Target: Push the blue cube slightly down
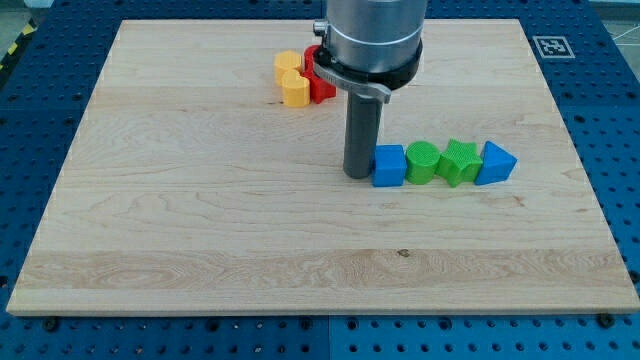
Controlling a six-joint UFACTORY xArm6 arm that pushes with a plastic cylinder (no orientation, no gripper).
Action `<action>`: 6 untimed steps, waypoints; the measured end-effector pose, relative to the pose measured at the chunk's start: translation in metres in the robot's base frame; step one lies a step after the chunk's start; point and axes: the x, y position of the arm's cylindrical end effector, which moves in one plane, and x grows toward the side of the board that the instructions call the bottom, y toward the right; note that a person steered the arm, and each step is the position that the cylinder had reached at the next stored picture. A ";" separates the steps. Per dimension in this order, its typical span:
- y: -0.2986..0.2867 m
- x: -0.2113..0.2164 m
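The blue cube (389,166) sits on the wooden board (200,220), right of centre, at the left end of a row of blocks. My tip (357,175) stands on the board right against the cube's left side, touching or nearly touching it. To the cube's right follow a green cylinder (423,162), a green star-shaped block (460,161) and a blue triangular block (495,162), all close together.
A yellow block (292,79) and a red block (321,80) sit together near the view's top, partly behind the arm's body (372,40). A blue perforated table surrounds the board, with a marker tag (551,45) at the top right.
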 end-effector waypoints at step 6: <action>0.064 -0.014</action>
